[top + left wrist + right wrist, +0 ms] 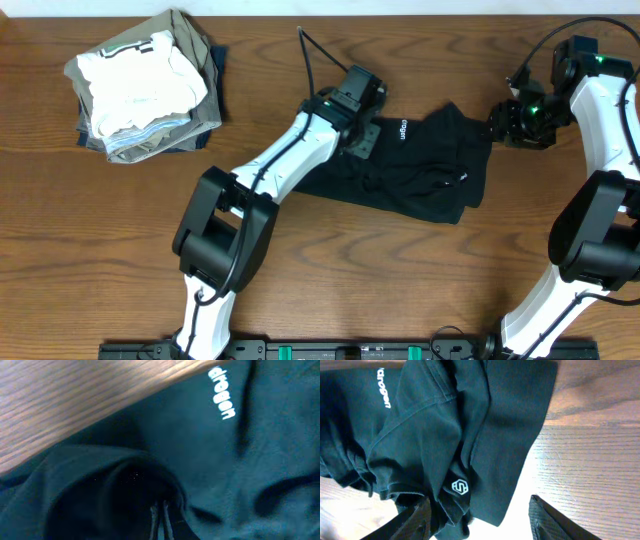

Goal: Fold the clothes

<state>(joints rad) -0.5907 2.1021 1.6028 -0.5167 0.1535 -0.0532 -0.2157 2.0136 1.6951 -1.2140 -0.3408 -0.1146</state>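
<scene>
The clothes (pixel 430 170), a black garment with small white lettering, lie crumpled at the middle of the wooden table (pixel 330 290). My left gripper (pixel 362 135) is down on the garment's upper left part. In the left wrist view its thin fingertips (pixel 155 510) are pressed together with dark fabric (pixel 210 460) humped around them. My right gripper (pixel 497 125) hovers at the garment's right edge. In the right wrist view it (pixel 482 522) stands open, its fingers (pixel 415 520) wide apart over the cloth's hem (pixel 445 425), which carries a white hexagon logo (pixel 460 487).
A stack of folded white, khaki and grey garments (pixel 145 85) sits at the back left. A thin black cable (pixel 310 55) runs up from the left wrist. A black rail (pixel 300 350) lines the table's front edge.
</scene>
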